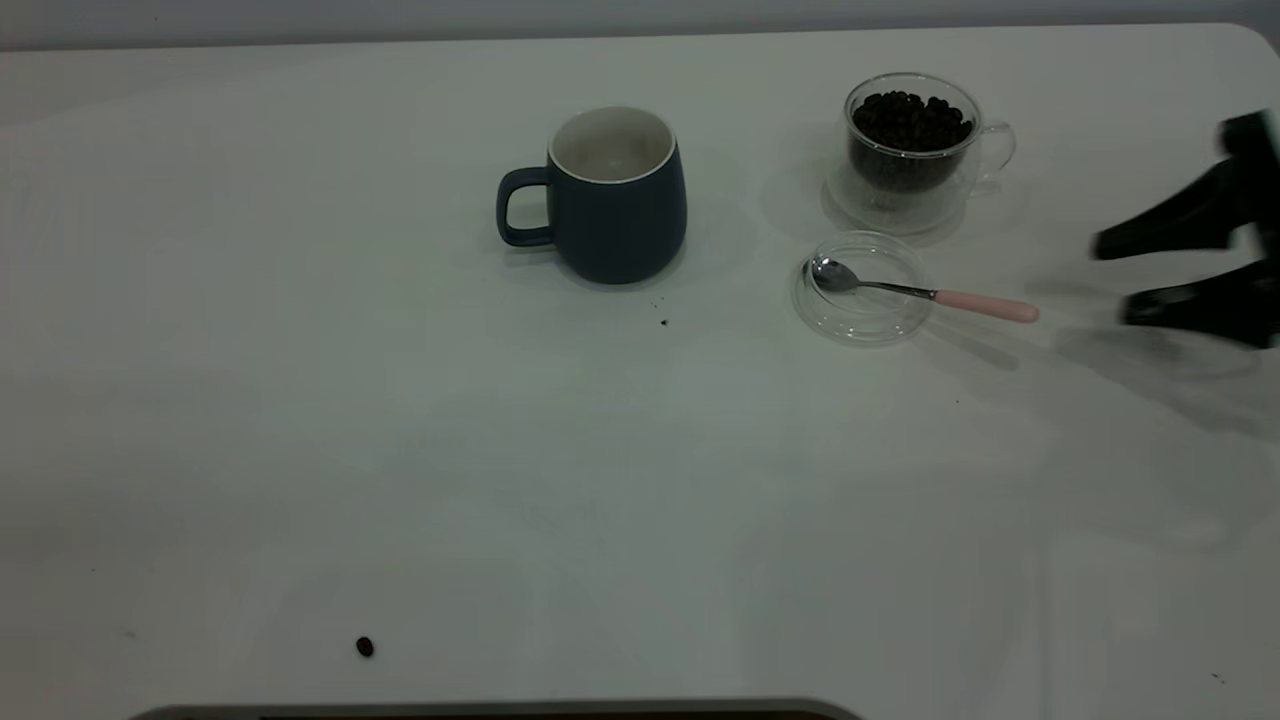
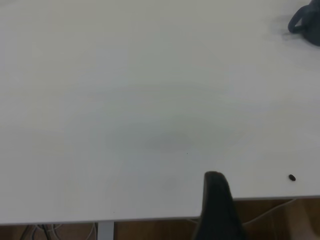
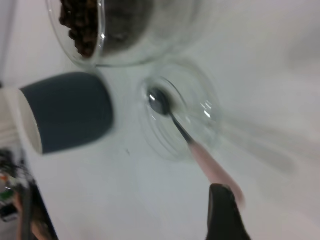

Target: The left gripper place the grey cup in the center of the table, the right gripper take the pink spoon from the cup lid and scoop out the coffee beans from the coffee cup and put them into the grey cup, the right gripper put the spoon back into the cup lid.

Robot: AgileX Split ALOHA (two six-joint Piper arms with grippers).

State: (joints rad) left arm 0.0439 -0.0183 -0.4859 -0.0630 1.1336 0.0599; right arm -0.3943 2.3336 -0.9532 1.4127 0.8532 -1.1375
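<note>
The grey cup point(image 1: 618, 195) is seen upright near the middle of the table point(image 1: 300, 420), its handle turned toward 9 o'clock and its white inside showing no beans. From the cup, the coffee cup point(image 1: 910, 150) stands at about 2 o'clock, well apart, filled with coffee beans point(image 1: 910, 122); its clear base is hard to separate from the tabletop. The cup lid point(image 1: 863, 288) lies just at 6 o'clock of the coffee cup. The pink spoon point(image 1: 925, 293) rests with its metal bowl inside the lid and its handle laid over the rim toward 3 o'clock, the handle end hanging clear of the lid.

The right gripper point(image 1: 1110, 280) is cut off by the exterior view's right edge and blurred; its two fingers are spread apart and nothing is held between them, the tips lying near the spoon handle's end but apart from it. In the right wrist view only one dark fingertip point(image 3: 222, 207) is seen, beside the smeared pink handle.

Of the left gripper point(image 2: 216, 200) only a single dark finger is shown, over the table's near edge, so whether it is open or closed cannot be told. A stray bean point(image 1: 365, 647) lies at 7 o'clock of the grey cup, far off.
</note>
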